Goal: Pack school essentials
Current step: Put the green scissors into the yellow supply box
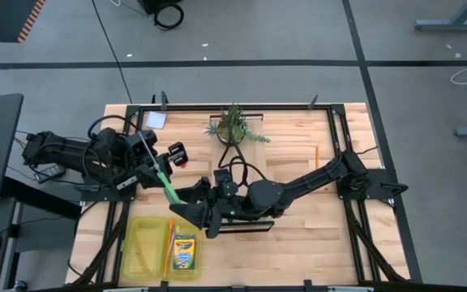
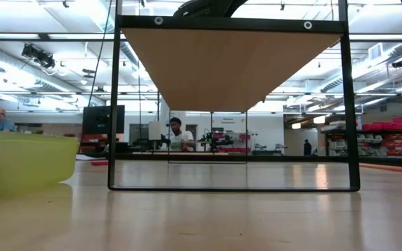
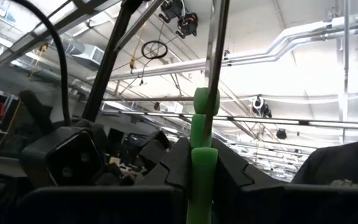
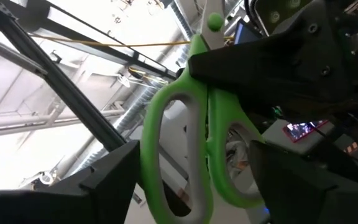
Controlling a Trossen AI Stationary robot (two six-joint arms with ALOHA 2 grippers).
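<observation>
Mid-handover above the table: left gripper clamped on the scissors, right gripper spread wide around the handles. Crayon box already in yellow bin; pencil, note pad still out.

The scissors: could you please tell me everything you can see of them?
The scissors have bright green plastic-looking loop handles with grey inner linings and metal blades joined at a green pivot. They are closed and held in the air above the table, between the two arms. The left gripper is shut on them; the right gripper stands open around the handles.
</observation>
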